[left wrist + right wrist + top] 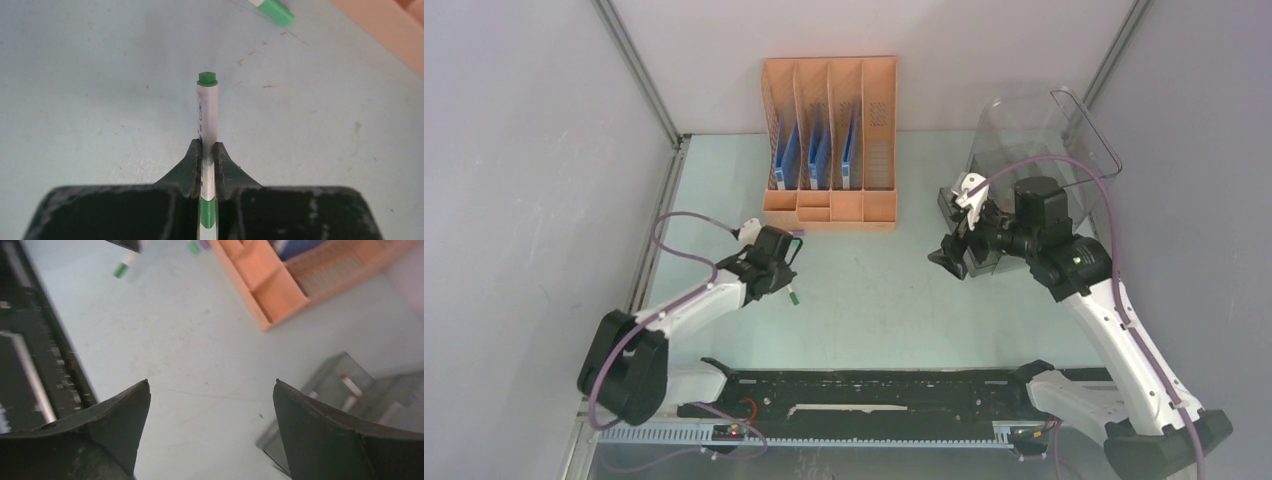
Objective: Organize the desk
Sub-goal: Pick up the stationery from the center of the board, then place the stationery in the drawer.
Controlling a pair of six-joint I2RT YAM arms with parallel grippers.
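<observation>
Pale green desk (874,300) lies flat, with grey walls (524,150) on its sides and a black rail (874,388) along the near edge. On the left side, the left gripper (207,146) has its two fingers pressed tight on a white marker (206,112) with a green cap. The marker sticks out past the fingertips and its green end points down at the desk. It is hard to tell if the end touches the desk. Another green marker (272,11) lies on the desk past it, close to the orange rack (829,140). The rack stands at the back of the desk and has blue folders (789,155) in its slots. On the right side, the right gripper (211,385) has its fingers spread wide with nothing between them. The desk shows under it. Just beside it is a clear bin (1044,140), near the right wall. Small white sticks (350,386) with red ends show through the side of the bin.
</observation>
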